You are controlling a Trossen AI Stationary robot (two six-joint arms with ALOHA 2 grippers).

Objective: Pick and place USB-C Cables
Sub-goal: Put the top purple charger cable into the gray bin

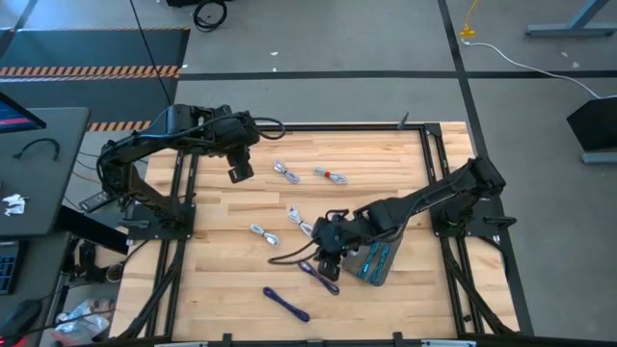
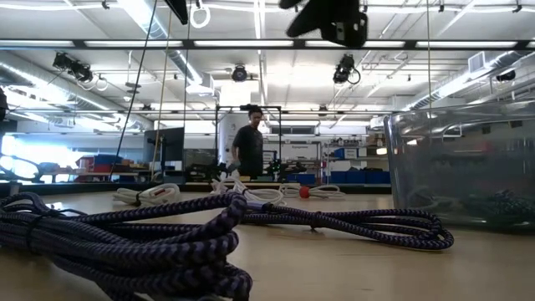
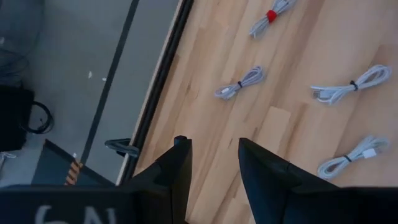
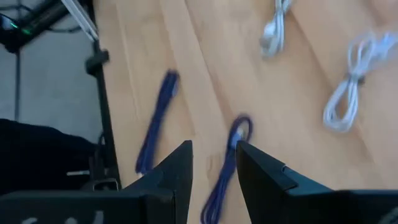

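Note:
Several USB-C cable bundles lie flat on the wooden table: white ones, one with a red tie, and two dark blue-purple ones. Teal bundles lie in the grey tray. My right gripper hangs open above one blue-purple cable, beside the tray, with nothing between its fingers. My left gripper hovers open and empty near the table's far left, short of the white cables.
The table's black metal frame runs along its edges. In the low view the tray's translucent wall stands at the right, and a person stands far off in the room. Bare wood lies at the near left.

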